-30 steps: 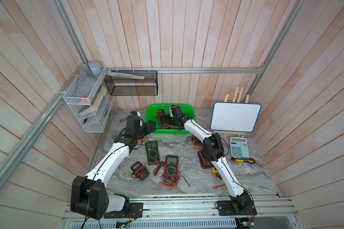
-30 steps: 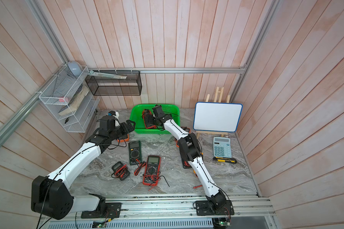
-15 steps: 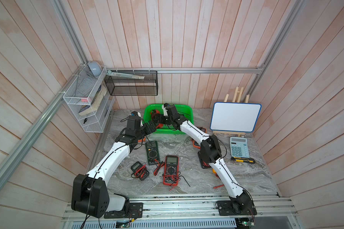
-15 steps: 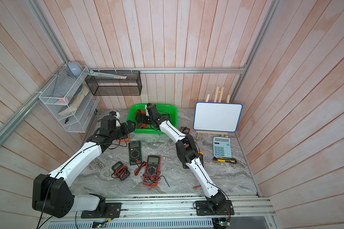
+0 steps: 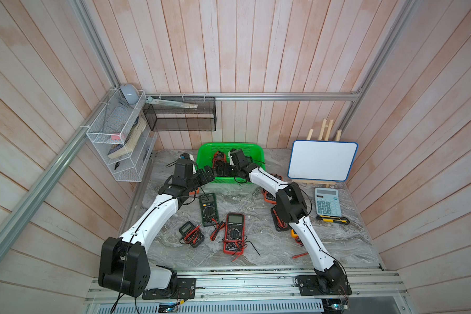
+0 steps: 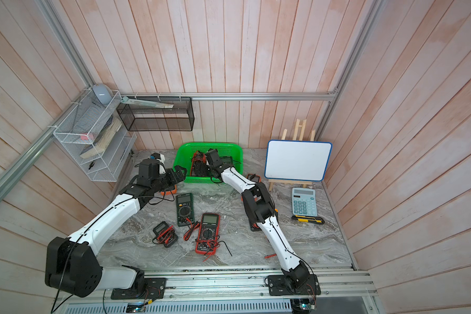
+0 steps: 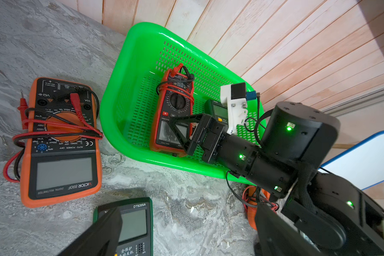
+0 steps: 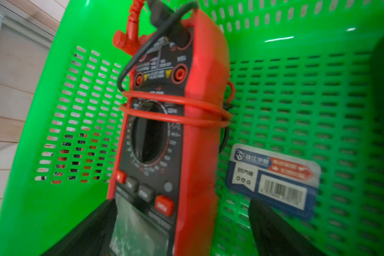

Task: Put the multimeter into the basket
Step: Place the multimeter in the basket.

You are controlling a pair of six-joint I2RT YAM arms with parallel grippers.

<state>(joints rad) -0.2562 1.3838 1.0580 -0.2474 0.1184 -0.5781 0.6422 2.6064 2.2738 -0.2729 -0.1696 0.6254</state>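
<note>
My left fingers (image 7: 98,232) hang spread and empty beside the basket (image 7: 113,106). Inside it lies the red multimeter (image 8: 155,124). My right fingers (image 8: 275,228) are over it, spread wide, gripping nothing. I judge this one delivered.

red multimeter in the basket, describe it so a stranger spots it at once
Find the green basket at the back of the table. Two meters lie in it. The red multimeter has red wire wound round its middle, unlike the dark green meter beside it.
</note>
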